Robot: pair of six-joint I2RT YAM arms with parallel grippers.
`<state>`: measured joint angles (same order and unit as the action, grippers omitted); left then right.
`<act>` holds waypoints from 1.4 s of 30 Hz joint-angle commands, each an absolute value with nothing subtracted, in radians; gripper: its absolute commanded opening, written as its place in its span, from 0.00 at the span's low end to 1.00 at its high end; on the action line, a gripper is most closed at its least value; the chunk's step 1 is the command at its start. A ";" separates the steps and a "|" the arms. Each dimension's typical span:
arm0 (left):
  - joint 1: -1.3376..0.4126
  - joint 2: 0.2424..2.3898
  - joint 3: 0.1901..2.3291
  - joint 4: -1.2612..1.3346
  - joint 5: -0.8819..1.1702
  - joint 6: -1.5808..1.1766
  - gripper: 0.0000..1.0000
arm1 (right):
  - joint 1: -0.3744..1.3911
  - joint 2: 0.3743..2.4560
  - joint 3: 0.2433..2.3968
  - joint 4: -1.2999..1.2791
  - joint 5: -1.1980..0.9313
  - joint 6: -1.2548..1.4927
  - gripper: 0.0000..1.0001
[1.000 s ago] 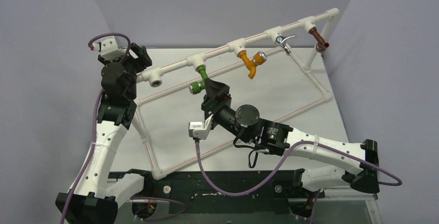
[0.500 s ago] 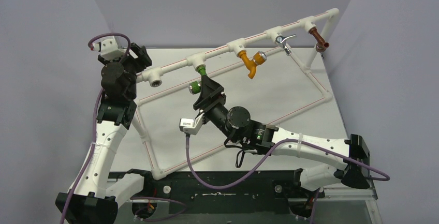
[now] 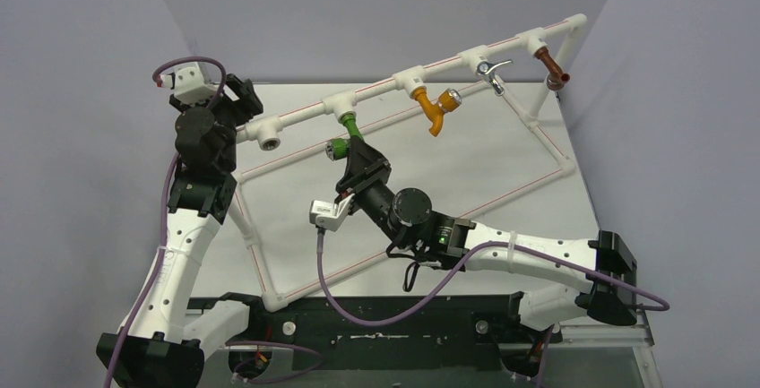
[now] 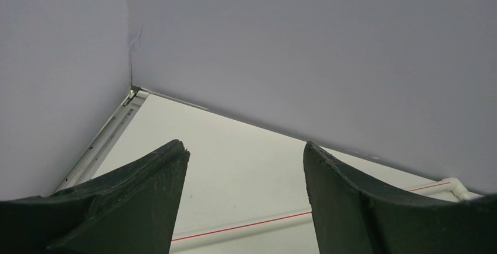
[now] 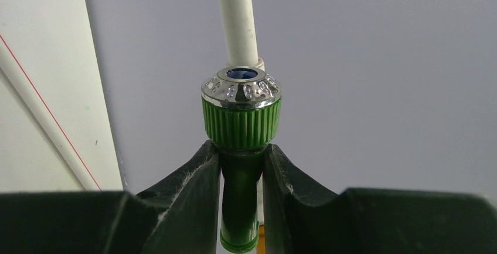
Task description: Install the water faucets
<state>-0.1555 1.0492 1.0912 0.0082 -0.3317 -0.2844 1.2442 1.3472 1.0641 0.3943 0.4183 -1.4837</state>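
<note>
Hanging from white pipe (image 5: 236,13), green faucet (image 5: 241,122), right end effector (image 5: 241,147) clamped on it, left end effector (image 4: 245,148) spread apart

Right pincer (image 5: 241,159) closed on the green faucet (image 5: 241,126).
Its jaws, apart a second earlier, came together around its green body, while the right arm (image 3: 529,252) shifted slightly leftward over the counter (image 3: 502,164).

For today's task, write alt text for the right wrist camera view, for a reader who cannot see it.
The right gripper is shut on the body of a green faucet, just below its ribbed, silver-rimmed knob. A white pipe runs up behind the knob, against a plain grey wall.
</note>
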 commanded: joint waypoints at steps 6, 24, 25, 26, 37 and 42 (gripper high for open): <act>-0.155 1.106 1.009 -0.266 -0.306 -0.264 0.70 | 1.242 1.357 1.023 0.768 0.450 -1.141 0.00; -0.154 1.095 1.009 -0.264 -0.303 -0.265 0.70 | 1.266 1.412 0.978 1.148 0.646 -0.306 0.00; -0.155 1.095 1.008 -0.264 -0.302 -0.265 0.70 | 1.266 1.411 0.971 1.162 0.660 -0.258 0.00; -0.154 1.095 1.008 -0.264 -0.302 -0.267 0.70 | 1.265 1.411 0.966 1.181 0.678 -0.198 0.00; -0.155 1.094 1.007 -0.262 -0.299 -0.268 0.70 | 1.252 1.408 0.915 1.212 0.854 0.380 0.00; -0.155 1.094 1.007 -0.263 -0.298 -0.268 0.70 | 1.256 1.407 0.888 1.208 0.879 0.601 0.00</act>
